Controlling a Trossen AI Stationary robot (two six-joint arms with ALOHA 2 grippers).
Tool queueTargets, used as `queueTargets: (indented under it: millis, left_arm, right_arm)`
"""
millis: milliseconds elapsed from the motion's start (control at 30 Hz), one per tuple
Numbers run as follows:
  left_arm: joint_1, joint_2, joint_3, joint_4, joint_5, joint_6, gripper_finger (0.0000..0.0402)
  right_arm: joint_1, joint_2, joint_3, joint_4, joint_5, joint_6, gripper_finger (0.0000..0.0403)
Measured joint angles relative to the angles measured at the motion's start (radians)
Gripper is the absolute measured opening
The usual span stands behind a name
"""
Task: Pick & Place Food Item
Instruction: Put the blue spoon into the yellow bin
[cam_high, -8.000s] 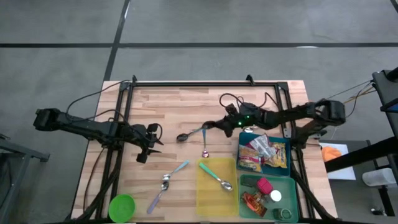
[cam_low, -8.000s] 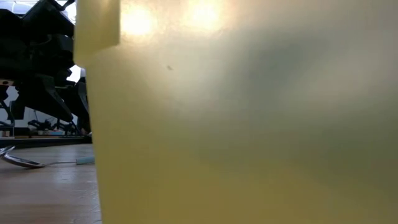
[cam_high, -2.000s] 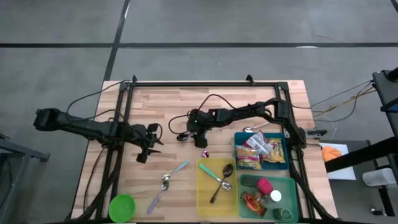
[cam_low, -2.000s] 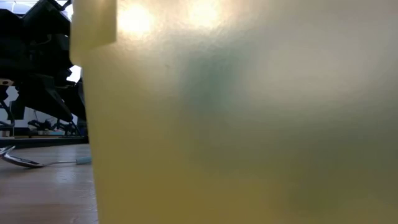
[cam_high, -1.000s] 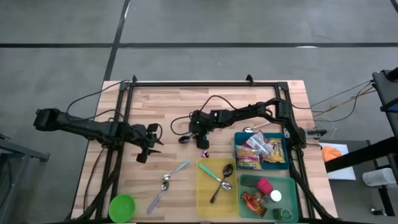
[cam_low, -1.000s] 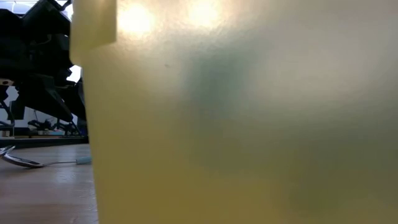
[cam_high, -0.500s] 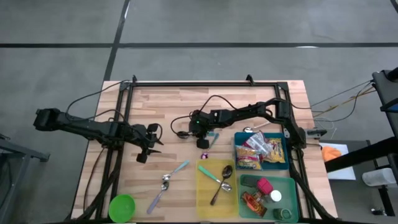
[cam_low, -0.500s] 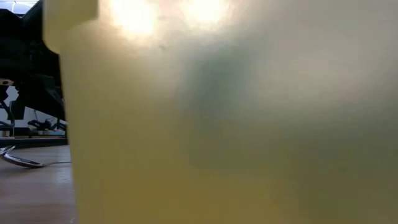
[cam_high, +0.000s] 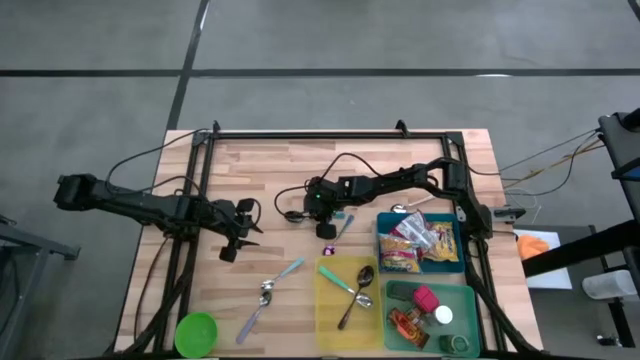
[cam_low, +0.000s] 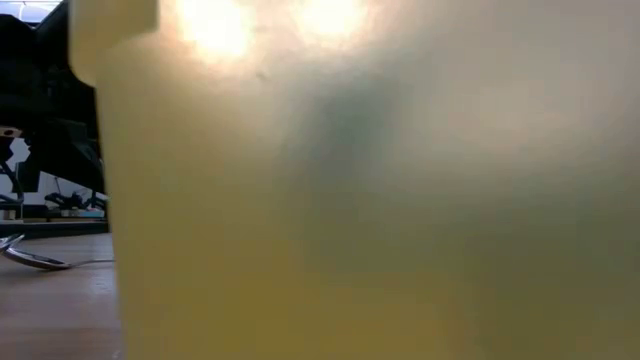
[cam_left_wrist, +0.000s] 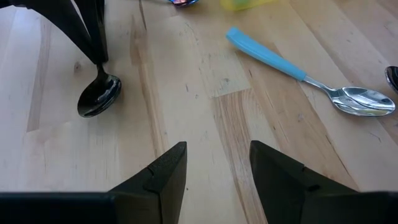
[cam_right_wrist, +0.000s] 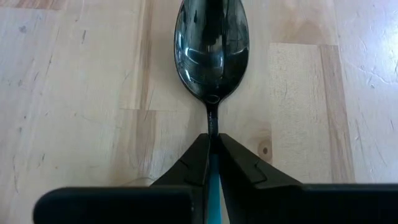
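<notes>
A spoon with a dark shiny bowl (cam_right_wrist: 211, 50) and a light blue handle lies mid-table (cam_high: 292, 215). My right gripper (cam_right_wrist: 211, 140) reaches in from the right (cam_high: 318, 207) and is shut on it. The left wrist view shows the same bowl (cam_left_wrist: 99, 96) below the right arm's fingers. Food packets (cam_high: 420, 245) lie in a blue tray at the right. My left gripper (cam_high: 243, 225) waits open over bare wood at the left (cam_left_wrist: 217, 155), touching nothing. My right gripper pinches the spoon where the thin metal neck (cam_right_wrist: 212, 118) meets the blue handle (cam_right_wrist: 213, 180), between its two fingers. The fingers slant down from the table's right side and lie along the spoon. The bowl points away from the gripper and seems to rest on the wood.
A yellow tray (cam_high: 325, 310) near the front holds two spoons, and its wall (cam_low: 400, 200) fills the low view. A green tray (cam_high: 470, 300) holds small items. Two more spoons (cam_high: 270, 290) and a green bowl (cam_high: 196, 332) sit at the front left. A small purple piece (cam_high: 329, 248) lies mid-table.
The spoon under my right gripper still points much the same way. Its bowl has shifted a little toward the far left, and its blue handle now shows to the right of the gripper. The arm itself has moved down and across. In the low view the yellow wall has shifted a little sideways.
</notes>
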Motion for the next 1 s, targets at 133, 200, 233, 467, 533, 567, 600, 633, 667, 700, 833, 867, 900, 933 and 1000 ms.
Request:
queueTargets:
  millis: [133,200,233,467,533,567,600,633,667,700,833,867,900,933,1000]
  left_arm:
    - [0.0,0.0,0.0,0.0,0.0,0.0,0.0174]
    - [0.0,0.0,0.0,0.0,0.0,0.0,0.0174]
    - [0.0,0.0,0.0,0.0,0.0,0.0,0.0174]
    - [0.0,0.0,0.0,0.0,0.0,0.0,0.0174]
    - [0.0,0.0,0.0,0.0,0.0,0.0,0.0174]
    - [0.0,0.0,0.0,0.0,0.0,0.001,0.0174]
    - [0.0,0.0,0.0,0.0,0.0,0.001,0.0174]
    - [0.0,0.0,0.0,0.0,0.0,0.001,0.0174]
    - [0.0,0.0,0.0,0.0,0.0,0.001,0.0174]
    - [0.0,0.0,0.0,0.0,0.0,0.001,0.0174]
    - [0.0,0.0,0.0,-0.001,0.0,0.001,0.0174]
    - [0.0,0.0,0.0,0.0,0.0,0.002,0.0174]
    - [0.0,0.0,0.0,0.0,0.0,0.003,0.0174]
    - [0.0,0.0,0.0,0.0,0.0,0.003,0.0174]
    - [0.0,0.0,0.0,0.0,0.0,0.003,0.0174]
  right_arm:
    - [0.004,-0.005,0.0,0.0,0.001,-0.003,0.0021]
    - [0.005,-0.009,0.001,-0.001,0.003,-0.003,0.0021]
    - [0.006,-0.01,0.003,-0.003,0.005,-0.003,0.0021]
    - [0.011,-0.04,0.007,-0.01,0.023,-0.002,0.0021]
    - [0.015,-0.055,0.007,-0.012,0.025,-0.003,0.0021]
    - [0.017,-0.061,0.007,-0.012,0.026,-0.003,0.0021]
    - [0.019,-0.069,0.007,-0.014,0.026,-0.003,0.0021]
    - [0.021,-0.078,0.007,-0.021,0.026,-0.003,0.0021]
    - [0.024,-0.087,0.007,-0.028,0.026,-0.003,0.0021]
    - [0.027,-0.103,0.007,-0.037,0.026,-0.002,0.0021]
    - [0.049,-0.174,0.006,-0.094,0.024,0.001,0.0021]
    - [0.059,-0.193,0.005,-0.111,0.024,0.001,0.0021]
    - [0.069,-0.213,0.004,-0.129,0.024,0.004,0.0021]
    - [0.079,-0.234,0.004,-0.146,0.024,0.021,0.0021]
    - [0.103,-0.275,0.003,-0.166,0.024,0.098,0.0021]
